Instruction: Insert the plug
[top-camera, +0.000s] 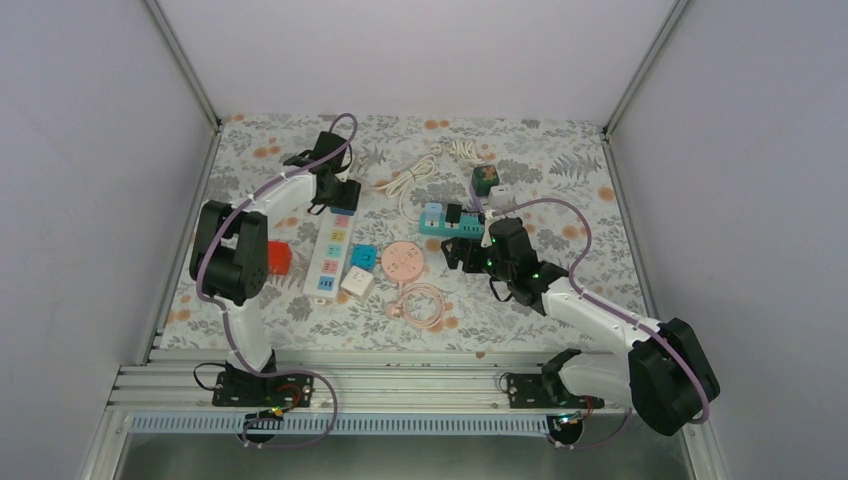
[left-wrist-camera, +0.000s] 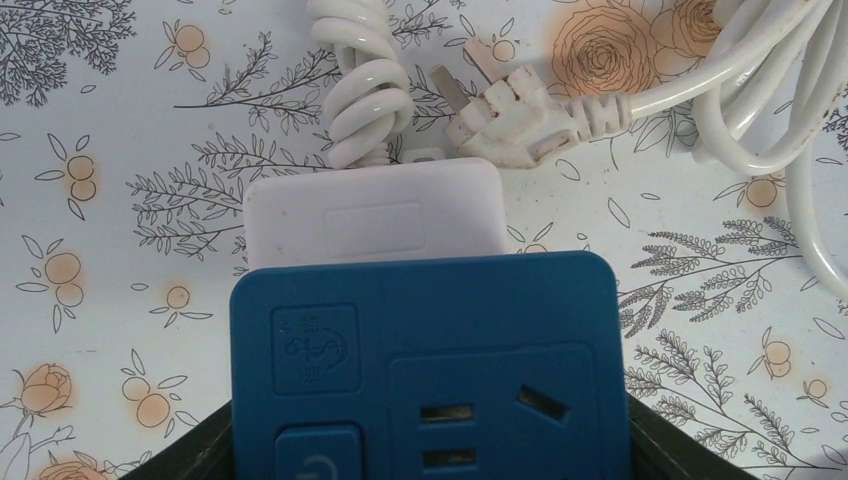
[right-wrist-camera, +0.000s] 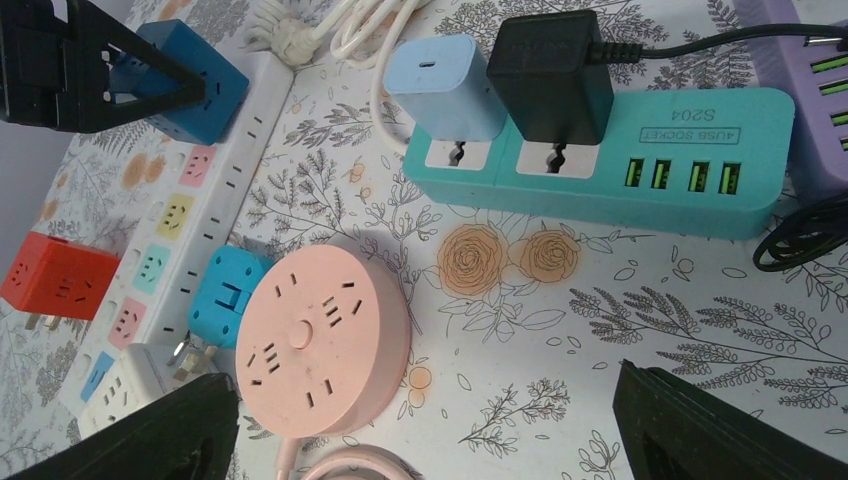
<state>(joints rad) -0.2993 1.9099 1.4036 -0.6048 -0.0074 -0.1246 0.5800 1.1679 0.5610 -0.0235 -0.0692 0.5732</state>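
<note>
**A:** Right, closest in first. The left gripper (left-wrist-camera: 428, 425) is clamped on the blue cube adapter (left-wrist-camera: 430, 340), a finger on each flank, with the socket face turned up at the wrist camera.

**B:** And straight beneath the grip?

**A:** The white power strip (left-wrist-camera: 372, 215). Its end pokes out just past the fingertips, so the cube sits over that last stretch. Whether the pins are in the slots I can't tell, because they're hidden under the cube.

**B:** Further out from the fingers?

**A:** The coiled white cord (left-wrist-camera: 365, 100) runs off the strip's end. A white three-pin plug (left-wrist-camera: 505, 115) lies loose beside it on the floral table cover (left-wrist-camera: 120, 200).

**B:** What about the other arm?

**A:** The right gripper (right-wrist-camera: 425, 385) has its jaws spread wide and holds nothing. The pink round socket (right-wrist-camera: 325, 345) is just ahead of its fingers (right-wrist-camera: 150, 430). The teal USB strip (right-wrist-camera: 600, 165) is beyond that, already carrying a light blue charger (right-wrist-camera: 445, 85) and a black adapter (right-wrist-camera: 550, 75).

**B:** So where's the danger?

**A:** It's the alignment, I'd say. If the pins are off the slots, a push down could tilt the cube in the grip or jam it. Nothing braces the strip either, with the free arm well away, so pressure right at its end might slide or lever it. That coil sits close, too, and could nudge things askew.
</note>
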